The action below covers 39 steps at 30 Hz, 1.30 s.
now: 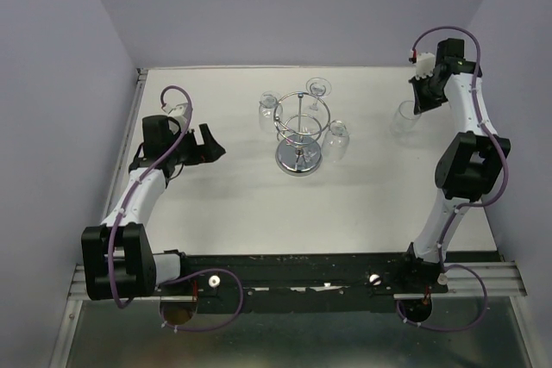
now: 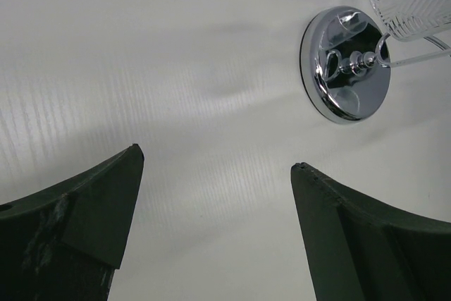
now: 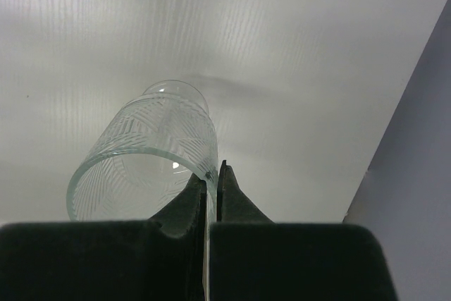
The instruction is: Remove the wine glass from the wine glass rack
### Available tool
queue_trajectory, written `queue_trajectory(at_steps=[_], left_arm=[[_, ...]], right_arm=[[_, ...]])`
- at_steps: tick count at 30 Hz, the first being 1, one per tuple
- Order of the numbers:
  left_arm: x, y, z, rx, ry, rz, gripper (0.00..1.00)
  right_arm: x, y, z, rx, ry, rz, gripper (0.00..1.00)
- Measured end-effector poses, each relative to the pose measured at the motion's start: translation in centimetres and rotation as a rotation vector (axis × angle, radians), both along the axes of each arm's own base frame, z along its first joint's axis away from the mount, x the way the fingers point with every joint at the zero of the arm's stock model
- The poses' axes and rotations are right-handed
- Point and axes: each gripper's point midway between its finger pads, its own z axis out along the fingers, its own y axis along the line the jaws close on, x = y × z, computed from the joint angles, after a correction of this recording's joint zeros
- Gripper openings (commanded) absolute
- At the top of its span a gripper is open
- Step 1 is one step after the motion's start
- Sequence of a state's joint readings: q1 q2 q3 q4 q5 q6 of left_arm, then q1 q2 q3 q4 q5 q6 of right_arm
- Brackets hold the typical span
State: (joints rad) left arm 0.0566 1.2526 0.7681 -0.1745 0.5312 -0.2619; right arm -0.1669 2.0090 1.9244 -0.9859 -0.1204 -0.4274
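While the left tool (image 2: 217, 157) hangs over the left side of the white desk (image 1: 224, 204), its two dark fingers (image 2: 91, 209) stand spread wide with nothing between them. Its wrist view shows only bare desk under the gap. The tool points toward the middle of the desk and is well apart from the stand.

At the centre of the desk stands the wine glass rack (image 1: 302, 122), upright. Its round chrome base (image 2: 345, 65) lies flat on the surface, and its central post rises to a wire hoop. Three other glasses (image 1: 339, 140) hang around the top: one to the left, one at the far side and one to the right. The patterned bowl of one shows at the upper right edge of the left wrist view, above the base.

Farther right, near the far right corner of the desk, the right tool (image 3: 213, 174) is pressed together on the wine glass (image 3: 151, 153). It pinches the wall of the bowl at its rim. This glass is off the rack and well apart from it, with a clear gap to the purple wall (image 3: 416, 174). The open rim faces the wrist camera, and the clear bowl is cut with slanted lines. The stem is hidden, and I cannot tell whether the glass touches the desk.
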Motion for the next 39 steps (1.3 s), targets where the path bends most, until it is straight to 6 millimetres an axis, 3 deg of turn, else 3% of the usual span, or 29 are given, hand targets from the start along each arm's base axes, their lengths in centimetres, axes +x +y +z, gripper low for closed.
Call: queue_trajectory(at_steps=[7,15,23,39], left_arm=[[-0.2,-0.1,-0.3,0.003,0.005,-0.005,0.99],[-0.5,-0.5,-0.6,0.016,0.005,-0.031,0.99],[-0.6,-0.5,-0.6,0.024,0.003,-0.038,0.99],[-0.9,-0.5,-1.2,0.024,0.016,-0.040,0.99]], right_arm=[[0.7,-0.6,0.2,-0.008,-0.019,-0.010,0.01],[0.8,-1.1,-2.1,-0.010,0.029,-0.014,0.01],[0.9,-1.5,-2.6,-0.018,0.040,-0.022,0.13],[1.0,-1.7,-4.0,-0.027,0.068,-0.029,0.14]])
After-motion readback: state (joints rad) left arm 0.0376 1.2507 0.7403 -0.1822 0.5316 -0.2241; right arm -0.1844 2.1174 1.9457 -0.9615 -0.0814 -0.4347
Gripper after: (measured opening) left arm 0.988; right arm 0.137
